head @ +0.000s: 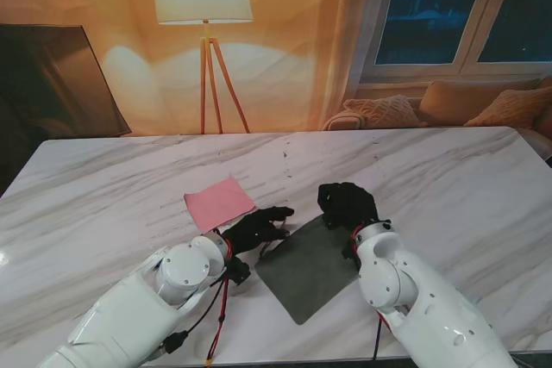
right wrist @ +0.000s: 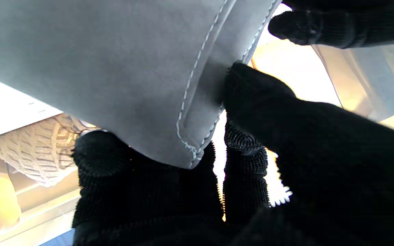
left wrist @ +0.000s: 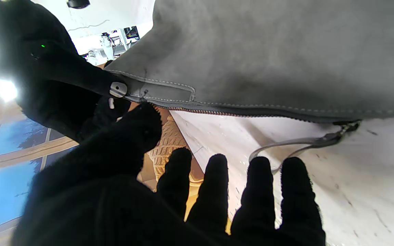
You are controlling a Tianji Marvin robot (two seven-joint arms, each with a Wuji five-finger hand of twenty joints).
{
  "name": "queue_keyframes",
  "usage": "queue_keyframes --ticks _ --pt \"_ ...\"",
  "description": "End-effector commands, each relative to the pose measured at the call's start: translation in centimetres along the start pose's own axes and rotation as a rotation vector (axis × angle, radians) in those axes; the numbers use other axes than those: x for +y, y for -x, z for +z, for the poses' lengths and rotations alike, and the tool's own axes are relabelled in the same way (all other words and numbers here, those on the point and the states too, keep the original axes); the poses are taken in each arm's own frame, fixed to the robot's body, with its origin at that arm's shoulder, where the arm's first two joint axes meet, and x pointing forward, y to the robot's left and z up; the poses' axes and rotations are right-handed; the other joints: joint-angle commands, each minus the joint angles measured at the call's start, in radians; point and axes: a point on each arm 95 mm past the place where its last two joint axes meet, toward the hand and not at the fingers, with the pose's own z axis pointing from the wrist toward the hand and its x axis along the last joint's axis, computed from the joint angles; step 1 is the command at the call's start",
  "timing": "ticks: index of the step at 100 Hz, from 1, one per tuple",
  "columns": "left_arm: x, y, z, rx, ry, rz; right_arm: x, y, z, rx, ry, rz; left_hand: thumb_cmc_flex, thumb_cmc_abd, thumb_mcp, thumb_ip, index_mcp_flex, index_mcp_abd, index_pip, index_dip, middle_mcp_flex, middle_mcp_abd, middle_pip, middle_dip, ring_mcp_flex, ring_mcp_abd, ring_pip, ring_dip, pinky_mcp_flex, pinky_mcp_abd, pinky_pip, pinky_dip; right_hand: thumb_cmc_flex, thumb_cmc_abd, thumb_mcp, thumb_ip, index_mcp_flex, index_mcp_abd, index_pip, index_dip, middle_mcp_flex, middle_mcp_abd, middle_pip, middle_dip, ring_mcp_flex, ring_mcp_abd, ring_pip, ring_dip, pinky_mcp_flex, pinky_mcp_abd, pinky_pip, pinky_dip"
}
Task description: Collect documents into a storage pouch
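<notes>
At lower centre of the stand view, a grey pouch (head: 306,269) is held up off the marble desk (head: 448,178). Right robot hand (head: 348,204) pinches its far corner; left robot hand (head: 259,227) hovers by the zipper with fingers spread, holding nothing. Pink document (head: 219,202) lies outside, left of centre; insertion remains. Upper frame: floor lamp (head: 205,6), sofa cushions (head: 483,101), window.

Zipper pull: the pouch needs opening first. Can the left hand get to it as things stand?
Probably yes: the left hand is open beside the pouch, and the zipper pull lies unobstructed just beyond its fingers.
</notes>
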Motion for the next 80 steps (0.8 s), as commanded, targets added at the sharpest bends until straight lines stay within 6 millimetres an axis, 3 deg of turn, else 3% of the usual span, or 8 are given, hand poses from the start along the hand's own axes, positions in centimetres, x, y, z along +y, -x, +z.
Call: queue_keyframes --ticks 1,16,39,51,66,72,76,80 --pt "0.5 -0.3 0.3 0.007 0.025 -0.011 -0.3 -0.6 -0.6 0.015 -0.009 0.008 0.002 -0.018 0.028 -0.025 0.004 0.003 0.015 0.002 -0.016 -0.006 0.017 0.023 -0.037 0.003 0.042 0.045 -0.027 -0.041 0.130 -0.061 0.042 0.015 0.085 -0.001 0.017 0.000 0.018 -0.001 0.003 -0.002 0.018 0.017 0.053 -0.020 0.065 0.008 -0.009 -0.009 -0.005 -0.005" --pt "0.7 -0.3 0.5 0.010 0.051 -0.011 0.1 -1.0 -1.2 0.035 0.008 0.017 0.001 -0.030 0.045 -0.028 0.081 0.016 0.050 0.014 0.066 0.024 0.052 0.055 -0.044 0.012 0.136 0.118 -0.026 -0.048 0.227 -0.105 0.040 0.015 0.084 -0.001 0.017 0.000 0.018 -0.001 0.003 -0.001 0.017 0.017 0.051 -0.022 0.064 0.008 -0.010 -0.010 -0.006 -0.004" --pt "1.1 -0.1 1.1 0.002 0.071 -0.016 0.3 -1.4 -1.9 0.059 0.011 0.034 0.005 -0.049 0.079 -0.035 0.146 0.024 0.095 0.027 0.103 0.029 0.099 0.112 -0.044 0.029 0.263 0.219 -0.030 -0.053 0.312 -0.133 0.039 0.017 0.082 -0.001 0.016 -0.001 0.018 0.000 0.002 -0.002 0.015 0.018 0.050 -0.023 0.065 0.009 -0.010 -0.012 -0.007 -0.004" --pt "1.2 -0.1 1.3 0.001 0.085 -0.014 0.5 -1.7 -2.1 0.069 0.019 0.038 0.009 -0.059 0.095 -0.038 0.185 0.027 0.128 0.038 0.142 0.057 0.160 0.181 -0.034 0.045 0.321 0.265 -0.032 -0.051 0.341 -0.136 0.038 0.017 0.082 -0.001 0.016 -0.001 0.018 0.000 0.002 -0.003 0.015 0.018 0.050 -0.024 0.066 0.010 -0.010 -0.012 -0.007 -0.004" --pt "1.5 -0.2 1.6 0.007 0.092 -0.003 0.6 -1.8 -2.3 0.076 0.027 0.037 0.047 -0.068 0.157 -0.043 0.305 0.036 0.217 0.070 0.210 0.093 0.253 0.297 0.019 0.078 0.423 0.328 -0.034 -0.045 0.405 -0.130 0.037 0.017 0.081 -0.001 0.013 -0.001 0.017 -0.001 0.003 -0.003 0.014 0.019 0.050 -0.025 0.067 0.011 -0.010 -0.013 -0.007 -0.004" --pt "1.6 -0.2 1.8 0.009 0.085 0.004 0.7 -1.8 -2.2 0.076 0.030 0.037 0.116 -0.115 0.169 -0.104 0.354 0.033 0.274 0.099 0.254 0.107 0.296 0.340 0.056 0.095 0.473 0.356 -0.018 -0.032 0.444 -0.131 0.036 0.018 0.081 -0.001 0.013 -0.001 0.017 -0.001 0.002 -0.002 0.013 0.019 0.050 -0.025 0.067 0.011 -0.010 -0.014 -0.007 -0.004" --pt "1.6 -0.3 1.8 0.010 0.084 0.006 0.6 -1.8 -2.2 0.075 0.031 0.038 0.159 -0.130 0.167 -0.128 0.378 0.027 0.305 0.105 0.277 0.112 0.319 0.361 0.073 0.101 0.499 0.368 -0.010 -0.028 0.457 -0.135 0.035 0.018 0.081 -0.001 0.013 -0.001 0.017 -0.001 0.002 -0.003 0.013 0.019 0.050 -0.025 0.067 0.011 -0.012 -0.015 -0.007 -0.004" --pt "1.7 -0.3 1.9 0.008 0.085 0.006 0.6 -1.8 -2.2 0.075 0.032 0.041 0.223 -0.131 0.127 -0.148 0.398 0.027 0.367 0.086 0.325 0.124 0.302 0.522 0.095 0.114 0.529 0.384 0.001 -0.021 0.483 -0.145 0.035 0.019 0.081 -0.001 0.012 -0.001 0.016 -0.001 0.000 -0.002 0.012 0.018 0.049 -0.026 0.068 0.011 -0.013 -0.015 -0.007 -0.003"
